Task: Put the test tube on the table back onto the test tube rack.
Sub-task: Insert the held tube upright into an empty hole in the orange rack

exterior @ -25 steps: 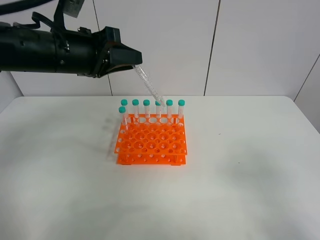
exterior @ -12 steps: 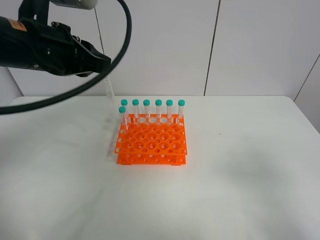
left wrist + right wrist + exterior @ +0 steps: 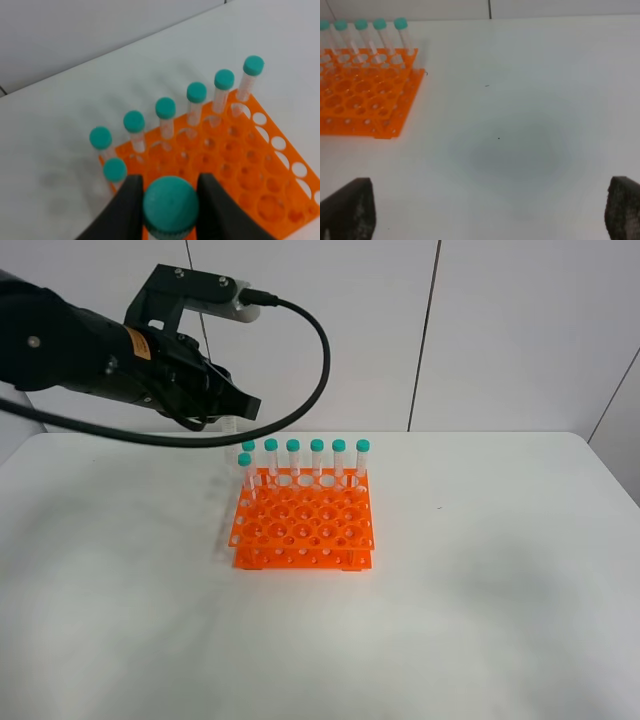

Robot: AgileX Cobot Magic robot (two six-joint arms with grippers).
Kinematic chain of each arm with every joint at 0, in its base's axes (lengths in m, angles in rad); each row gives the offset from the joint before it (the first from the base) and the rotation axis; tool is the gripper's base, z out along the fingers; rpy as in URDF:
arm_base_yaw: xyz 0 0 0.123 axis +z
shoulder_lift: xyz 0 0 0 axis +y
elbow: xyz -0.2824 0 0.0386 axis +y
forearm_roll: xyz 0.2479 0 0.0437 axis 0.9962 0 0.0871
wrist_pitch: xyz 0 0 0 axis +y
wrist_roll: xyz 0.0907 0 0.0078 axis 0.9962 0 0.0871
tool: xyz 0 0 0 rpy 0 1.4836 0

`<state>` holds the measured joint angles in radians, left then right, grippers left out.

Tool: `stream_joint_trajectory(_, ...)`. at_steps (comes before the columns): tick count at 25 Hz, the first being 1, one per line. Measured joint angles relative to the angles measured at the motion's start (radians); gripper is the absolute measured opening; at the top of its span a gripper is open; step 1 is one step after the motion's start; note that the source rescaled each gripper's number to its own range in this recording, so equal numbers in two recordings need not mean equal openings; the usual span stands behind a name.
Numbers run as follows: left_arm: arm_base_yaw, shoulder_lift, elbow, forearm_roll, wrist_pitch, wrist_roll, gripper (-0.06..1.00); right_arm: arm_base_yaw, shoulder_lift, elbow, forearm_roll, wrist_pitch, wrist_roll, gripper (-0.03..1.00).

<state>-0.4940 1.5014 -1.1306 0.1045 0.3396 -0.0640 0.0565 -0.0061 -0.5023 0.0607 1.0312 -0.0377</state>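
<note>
My left gripper (image 3: 230, 408) is shut on the test tube (image 3: 232, 426), holding it nearly upright by its teal cap just above the back left corner of the orange test tube rack (image 3: 303, 525). In the left wrist view the cap of the test tube (image 3: 169, 202) sits between the two dark fingers (image 3: 127, 207) of the left gripper (image 3: 169, 190), over the rack (image 3: 245, 165). Several capped tubes (image 3: 317, 455) stand in the rack's back row, and one more (image 3: 244, 468) just in front of it. My right gripper (image 3: 485, 210) is open wide over the bare table (image 3: 520, 150).
The white table (image 3: 480, 570) spreads around the rack. A white panelled wall (image 3: 500, 330) stands behind it. The rack (image 3: 365, 95) shows to one side in the right wrist view. The left arm's black cable (image 3: 310, 350) loops above the rack.
The left arm has swung left and then lowered toward the rack's back left corner. The held tube has turned from a steep tilt to nearly upright.
</note>
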Motion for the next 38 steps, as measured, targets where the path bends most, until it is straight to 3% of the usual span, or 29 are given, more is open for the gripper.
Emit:
stream_joint_trajectory(7,0.0,0.157,-0.11,0.0,-0.015,-0.029,0.0,0.0,0.0,0.0,0.001,0.0,0.0,1.0)
stream_joint_trajectory(16,0.0,0.257,-0.112,-0.002,-0.22,-0.052,0.0,0.0,0.0,0.0,0.001,0.0,0.0,1.0)
stream_joint_trajectory(25,0.013,0.357,-0.113,-0.003,-0.25,0.012,0.0,0.0,0.0,0.0,0.001,0.0,0.0,1.0)
stream_joint_trajectory(30,0.055,0.36,-0.113,-0.003,-0.273,0.013,0.0,0.0,0.0,0.0,0.001,0.0,0.0,1.0)
stream_joint_trajectory(38,0.056,0.36,-0.113,-0.03,-0.308,0.012,0.0,0.0,0.0,0.0,0.002,0.0,0.0,1.0)
